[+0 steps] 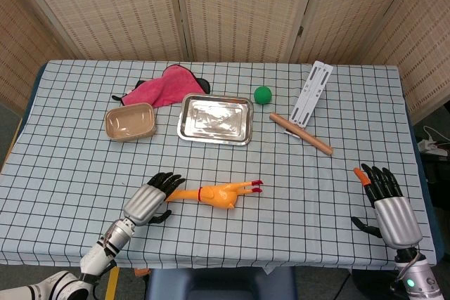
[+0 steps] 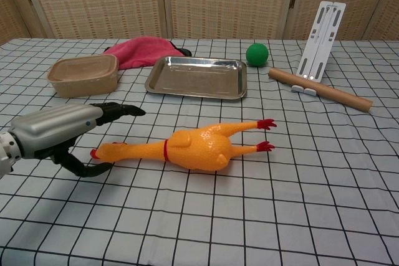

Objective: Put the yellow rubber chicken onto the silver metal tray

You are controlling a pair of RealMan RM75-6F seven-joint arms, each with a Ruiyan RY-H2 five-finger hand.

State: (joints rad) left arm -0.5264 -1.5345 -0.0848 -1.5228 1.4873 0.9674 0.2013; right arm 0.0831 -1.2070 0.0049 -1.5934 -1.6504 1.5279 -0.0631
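The yellow rubber chicken (image 1: 214,193) (image 2: 193,147) lies flat on the checked cloth near the front middle, head to the left and red feet to the right. The silver metal tray (image 1: 214,119) (image 2: 196,77) sits behind it with nothing on it. My left hand (image 1: 150,199) (image 2: 62,130) hovers at the chicken's head end with fingers spread above the neck and thumb below it, holding nothing. At the front right, my right hand (image 1: 389,204) stands open, far from the chicken.
A tan plastic tub (image 1: 130,121) stands left of the tray, with a pink cloth (image 1: 158,87) behind it. A green ball (image 1: 263,94), a wooden rolling pin (image 1: 301,133) and a white folding stand (image 1: 310,93) lie to the tray's right.
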